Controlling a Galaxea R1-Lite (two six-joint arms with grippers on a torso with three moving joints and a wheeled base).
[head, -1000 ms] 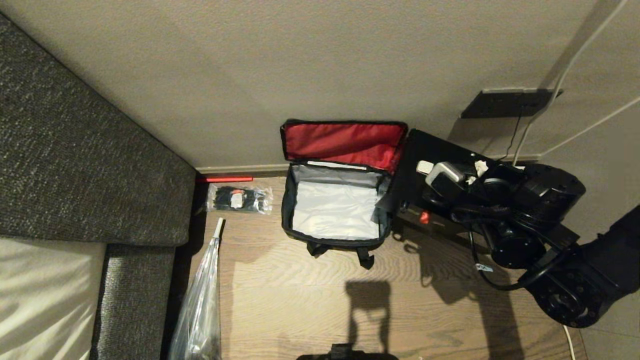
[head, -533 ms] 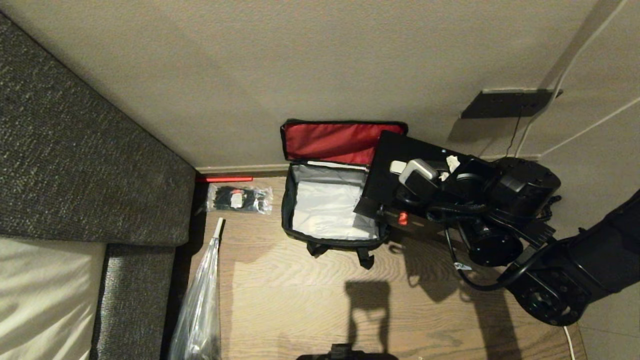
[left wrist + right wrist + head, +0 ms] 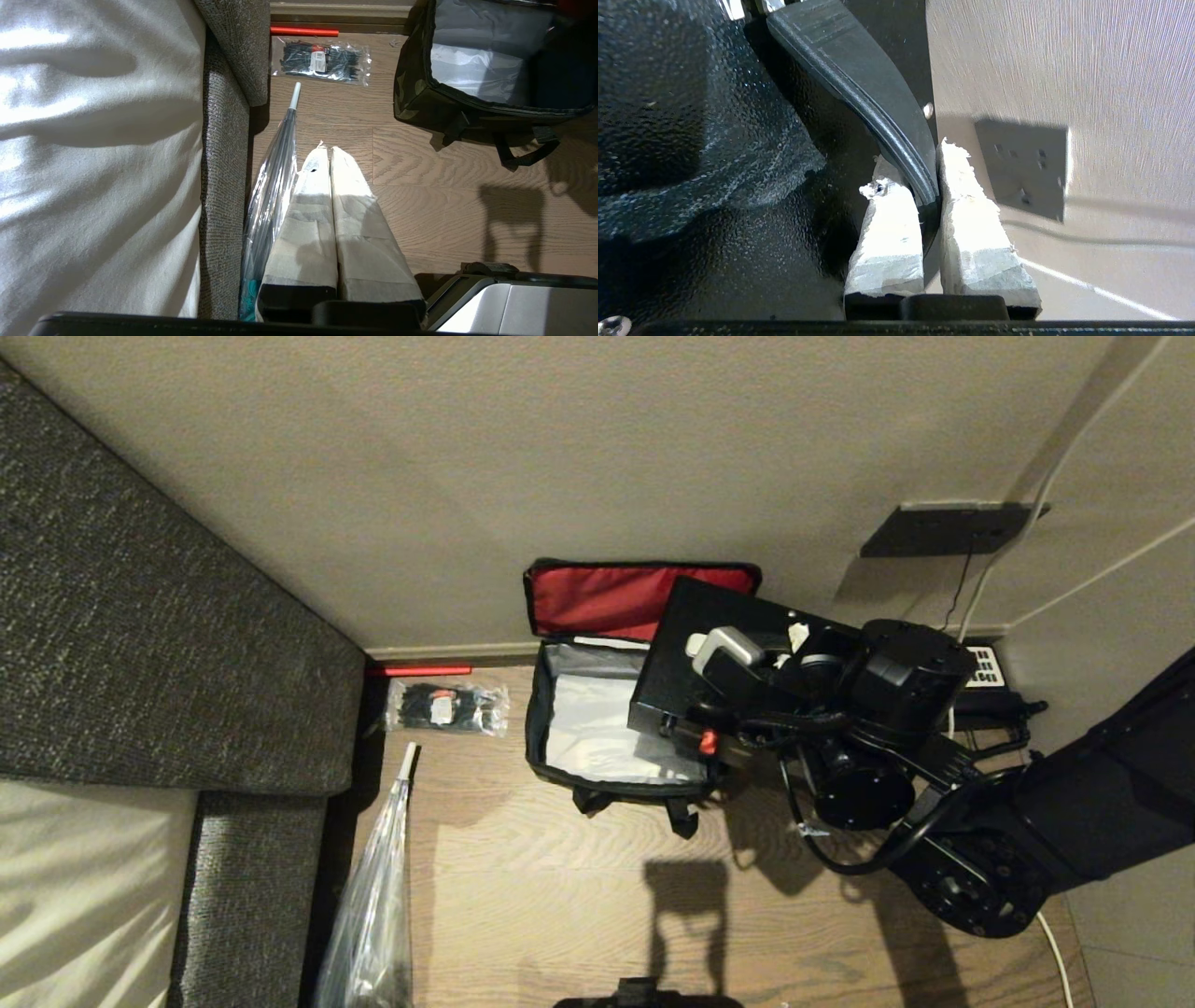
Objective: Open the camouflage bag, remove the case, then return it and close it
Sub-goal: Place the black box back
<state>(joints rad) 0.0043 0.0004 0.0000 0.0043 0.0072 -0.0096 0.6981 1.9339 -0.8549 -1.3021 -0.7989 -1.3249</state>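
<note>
Case (image 3: 677, 658), flat black, red latch on its near edge, hangs tilted over the right side of the open camouflage bag (image 3: 551, 761), which sits on the floor against the wall with its red-lined lid up. Right end effector (image 3: 927, 186): clenched on the case's thin black handle, carrying it by that alone; left end effector (image 3: 329, 156): fingers pressed together on nothing, parked low beside the sofa (image 3: 140, 644). Risk, by judgement: the tilted case could swing, catch the bag's soft rim or folded lid and drag the bag instead of dropping in.
</note>
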